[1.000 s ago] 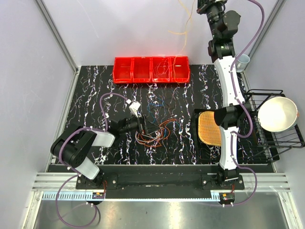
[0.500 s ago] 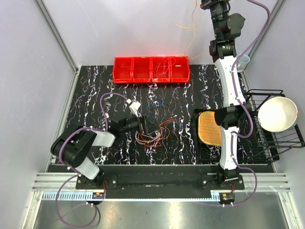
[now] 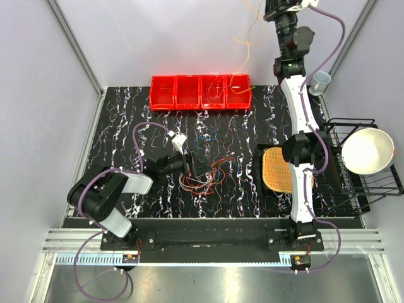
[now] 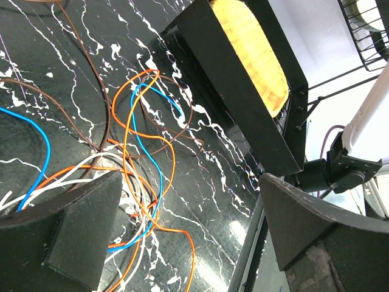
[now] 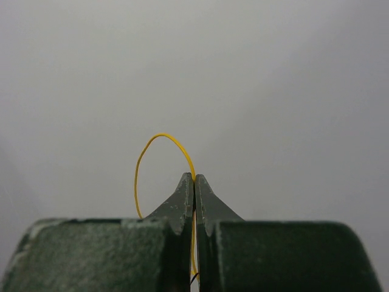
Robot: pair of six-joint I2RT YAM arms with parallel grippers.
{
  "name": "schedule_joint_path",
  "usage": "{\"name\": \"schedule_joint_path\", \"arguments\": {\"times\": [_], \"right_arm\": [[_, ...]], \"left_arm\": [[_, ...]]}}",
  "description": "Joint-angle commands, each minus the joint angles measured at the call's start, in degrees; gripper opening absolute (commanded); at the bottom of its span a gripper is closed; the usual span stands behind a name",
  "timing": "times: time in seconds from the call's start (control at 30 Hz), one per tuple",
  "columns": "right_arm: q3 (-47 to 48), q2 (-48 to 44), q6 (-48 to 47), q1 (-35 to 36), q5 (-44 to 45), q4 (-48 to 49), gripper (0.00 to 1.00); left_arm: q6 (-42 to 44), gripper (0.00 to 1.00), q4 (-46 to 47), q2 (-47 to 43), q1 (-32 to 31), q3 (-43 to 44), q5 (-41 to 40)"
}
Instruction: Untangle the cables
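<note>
Cables [image 3: 205,173] lie in a loose tangle near the middle of the black marbled table [image 3: 120,126], with orange, blue, white and brown strands looping over one another. The left gripper [image 3: 191,166] sits low at the left edge of that pile, its jaws spread wide. From its wrist camera the two dark fingers [image 4: 79,231] straddle the orange and blue loops, and nothing is pinched between them.

One strand is well away from the heap. The right arm reaches high over the far end of the table, and the right gripper [image 5: 194,180] is clamped tight on a thin yellow wire [image 5: 159,136]. A small loop of it arches up out of the closed tips. Seen from above, the wire hangs down in loose curves toward the rightmost compartment of a red tray [image 3: 163,91] at the back of the table. I can't tell whether its end rests inside. A few more hair-thin strands lie in the tray's two right-hand compartments.

To the right of the tangle there is a yellow woven mat in a black frame [image 3: 278,169], just beside the right arm. Beyond it a black wire rack [image 3: 379,186] holds a white bowl [image 3: 367,150]. A small pale cup [image 3: 321,80] stands near the far right corner.
</note>
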Motion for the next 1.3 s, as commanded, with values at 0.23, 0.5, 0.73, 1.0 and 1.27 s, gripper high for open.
{"name": "schedule_joint_path", "arguments": {"times": [0.23, 0.5, 0.73, 1.0, 1.27], "right_arm": [[-0.22, 6.04, 0.19, -0.76, -0.03, 1.85, 0.0], [-15.33, -0.72, 3.35, -1.37, -0.65, 4.22, 0.0], [-33.16, -7.4, 5.64, -1.46, -0.13, 8.17, 0.0], [-46.28, -13.56, 6.87, -1.55, 0.67, 11.34, 0.0], [-51.21, -13.39, 9.77, -1.46, -0.21, 11.87, 0.0]], "left_arm": [[1.3, 0.96, 1.01, 0.77, -0.3, 2.5, -0.48], [1.39, 0.96, 0.75, 0.77, -0.3, 2.67, -0.39], [1.47, 0.96, 1.1, 0.42, -0.3, 2.32, -0.31], [1.47, 0.95, 1.36, 0.07, -0.39, 1.97, -0.31], [1.56, 0.95, 1.54, -0.1, -0.3, 1.79, -0.31]]}}
